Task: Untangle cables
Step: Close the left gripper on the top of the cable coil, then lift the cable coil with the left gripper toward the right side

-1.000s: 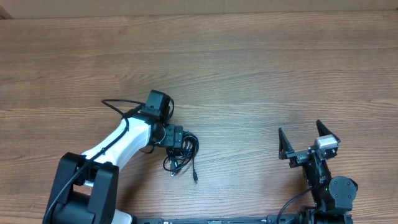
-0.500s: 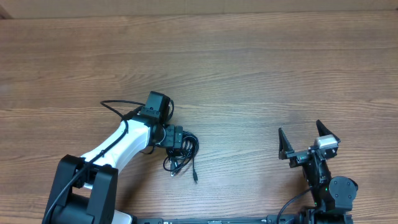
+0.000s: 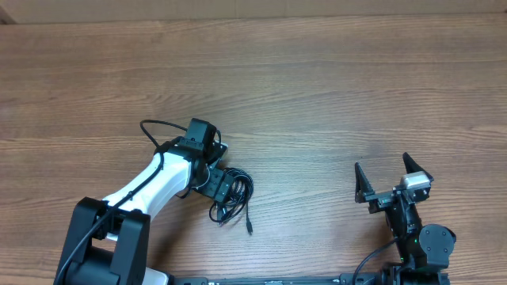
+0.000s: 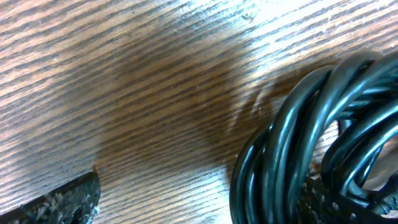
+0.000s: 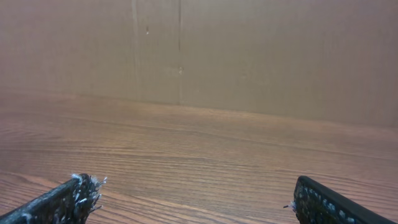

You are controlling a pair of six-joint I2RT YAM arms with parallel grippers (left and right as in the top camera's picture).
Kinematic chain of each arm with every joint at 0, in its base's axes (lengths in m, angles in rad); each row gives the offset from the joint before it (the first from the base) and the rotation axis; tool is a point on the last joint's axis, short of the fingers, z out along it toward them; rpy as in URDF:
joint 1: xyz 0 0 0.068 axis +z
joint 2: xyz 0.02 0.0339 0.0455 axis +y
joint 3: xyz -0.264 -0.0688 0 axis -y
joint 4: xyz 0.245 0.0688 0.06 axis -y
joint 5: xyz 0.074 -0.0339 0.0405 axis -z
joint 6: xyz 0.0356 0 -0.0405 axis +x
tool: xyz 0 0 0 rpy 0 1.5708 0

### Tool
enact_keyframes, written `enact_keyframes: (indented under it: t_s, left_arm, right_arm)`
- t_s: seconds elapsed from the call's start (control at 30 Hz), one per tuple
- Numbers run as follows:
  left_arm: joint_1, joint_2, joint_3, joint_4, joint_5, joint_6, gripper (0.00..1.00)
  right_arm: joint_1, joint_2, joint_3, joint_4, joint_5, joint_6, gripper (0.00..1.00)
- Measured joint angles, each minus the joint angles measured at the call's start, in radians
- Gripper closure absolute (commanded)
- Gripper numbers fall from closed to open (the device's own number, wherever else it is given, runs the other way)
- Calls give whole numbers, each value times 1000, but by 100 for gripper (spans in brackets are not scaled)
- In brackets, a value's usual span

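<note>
1. Left gripper [image 3: 219, 188] sits low over the front-left part of the wooden table [image 3: 333, 95]. Its jaws are spread apart and clamp nothing.
2. From the left wrist camera, one left finger [image 4: 59, 200] shows in the bottom left corner. The other is at the bottom right, mostly hidden behind dark loops. Bare wood grain and, on the right, part of the coil fill the gap between them.
3. The cables [image 3: 232, 194] lie on the table bunched in a small, tight coil, right at the tip of the left gripper. In the wrist view their glossy black strands crowd the right side and overlap the right-hand finger. Whether that finger actually touches them cannot be told.
4. One loose end with a small plug [image 3: 249, 226] trails out of the coil toward the table's near edge and lies flat on the wood.
5. The right gripper [image 3: 382, 162] is at the front-right of the table, well apart from the coil. Its jaws are wide open and empty, with the tips aimed toward the far edge.
6. The right wrist camera shows its two fingertips in the bottom corners with bare table between them. A brown panel [image 5: 249, 56] stands upright beyond the table's far edge.
7. A thick black wire [image 3: 154, 127] arcs off the left arm beside its wrist camera, separate from the coil.
</note>
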Motion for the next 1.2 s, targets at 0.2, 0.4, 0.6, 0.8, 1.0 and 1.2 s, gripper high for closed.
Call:
enact_keyframes:
  t_s: [0.2, 0.4, 0.6, 0.8, 1.0, 1.2]
  left_arm:
    - [0, -2, -7, 32, 0, -1, 19]
    - [2, 5, -10, 124, 36, -9, 68]
    - [3, 13, -13, 154, 123, -11, 96]
    - [3, 16, -13, 154, 161, -13, 96]
    - [3, 45, 35, 94, 188, -13, 96]
    - [2, 80, 163, -16, 219, 3, 96]
  right_arm:
    - [0, 0, 0, 1, 0, 0, 0]
    - [0, 0, 0, 0, 0, 0, 0]
    - [0, 0, 0, 1, 0, 0, 0]
    - [0, 0, 0, 1, 0, 0, 0]
    - [0, 0, 0, 1, 0, 0, 0]
    - [0, 0, 0, 0, 0, 0, 0]
